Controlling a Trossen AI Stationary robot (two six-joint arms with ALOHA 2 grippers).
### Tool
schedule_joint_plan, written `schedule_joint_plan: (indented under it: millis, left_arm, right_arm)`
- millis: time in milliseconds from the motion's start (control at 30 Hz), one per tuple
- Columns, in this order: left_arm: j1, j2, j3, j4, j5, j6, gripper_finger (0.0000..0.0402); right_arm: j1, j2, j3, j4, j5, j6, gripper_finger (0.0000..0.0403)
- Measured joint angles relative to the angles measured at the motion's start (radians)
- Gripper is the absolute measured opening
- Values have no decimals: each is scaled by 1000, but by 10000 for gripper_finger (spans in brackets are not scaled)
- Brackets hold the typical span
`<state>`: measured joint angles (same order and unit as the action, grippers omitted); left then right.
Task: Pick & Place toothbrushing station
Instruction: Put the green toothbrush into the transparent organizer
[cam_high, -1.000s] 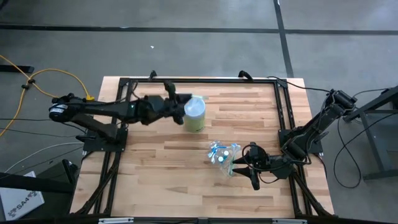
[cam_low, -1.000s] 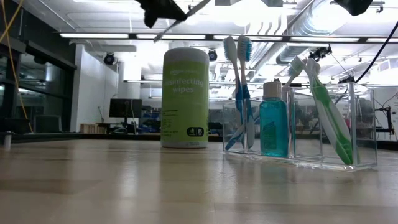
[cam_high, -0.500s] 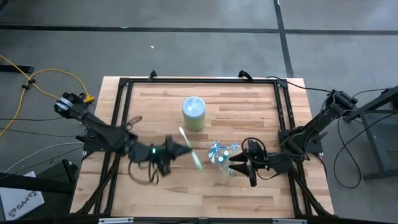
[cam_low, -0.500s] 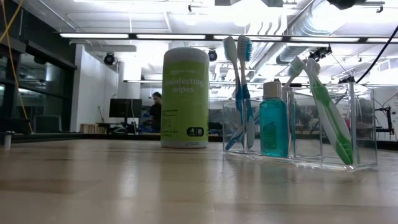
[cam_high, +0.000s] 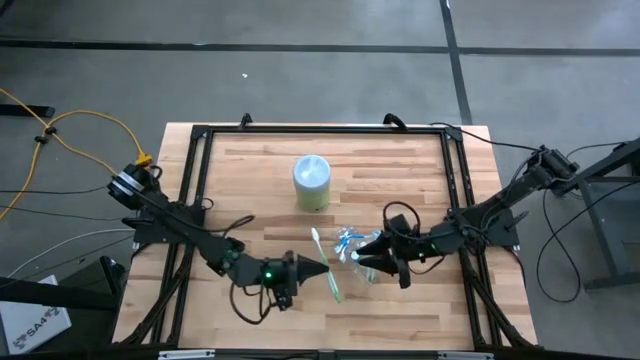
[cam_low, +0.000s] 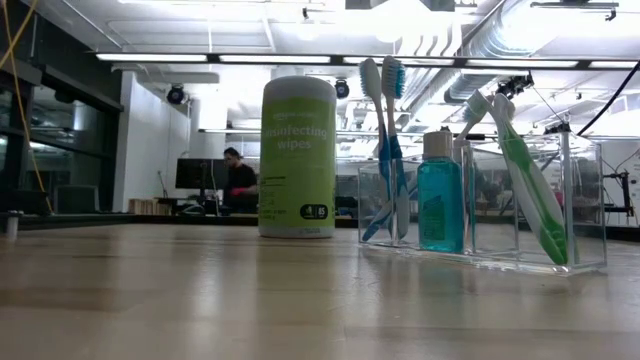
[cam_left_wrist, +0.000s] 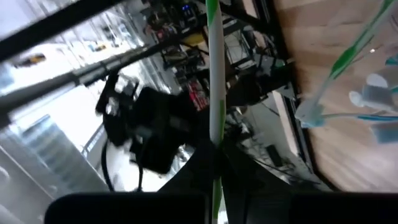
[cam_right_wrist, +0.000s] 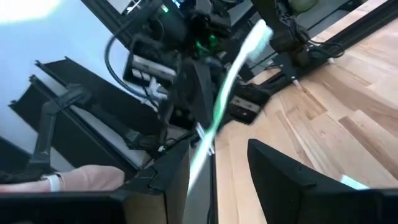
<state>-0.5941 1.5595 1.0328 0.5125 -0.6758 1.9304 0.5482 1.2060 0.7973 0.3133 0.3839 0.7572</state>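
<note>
The clear plastic container (cam_high: 356, 250) stands on the table right of centre. In the low view (cam_low: 482, 205) it holds two blue-white toothbrushes (cam_low: 385, 140), a green-white toothbrush (cam_low: 525, 175) and a teal bottle (cam_low: 440, 200). My left gripper (cam_high: 318, 268) is just left of the container, shut on another green-white toothbrush (cam_high: 326, 265). My right gripper (cam_high: 376, 257) is part open in the air, well above the container. Neither gripper shows in the low view. My left gripper pinches the green-white toothbrush's handle (cam_left_wrist: 215, 146) between its two fingers, about midway along its length. The fingers come roughly level from the table's left and lie across the brush. The brush is lifted clear of the table, its two ends pointing toward the far and near edges.
A green-and-white canister of disinfecting wipes (cam_high: 311, 183) stands upright behind the container, toward the far edge. A black frame (cam_high: 320, 129) runs around the tabletop. A person (cam_low: 238, 185) stands far off in the room beyond the table.
My left gripper has swung from beside the wipes canister toward the table's near edge, then right toward the container, carrying the green-white toothbrush clear of the table. My right gripper has moved a little left and toward the far edge, rising well above the container.
</note>
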Motion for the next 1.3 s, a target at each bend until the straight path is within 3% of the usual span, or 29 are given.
schedule_joint_plan:
  millis: [400,667,1300]
  left_arm:
    - [16,78,-1,98,216,111,3]
    - [45,79,-1,104,280,115,3]
    - [125,79,-1,96,375,36,3]
  right_arm:
    - [-120,72,0,85,-239,57,152]
    - [-181,153,0,220,-364,78,152]
    - [-212,175,0,268,-392,77,152]
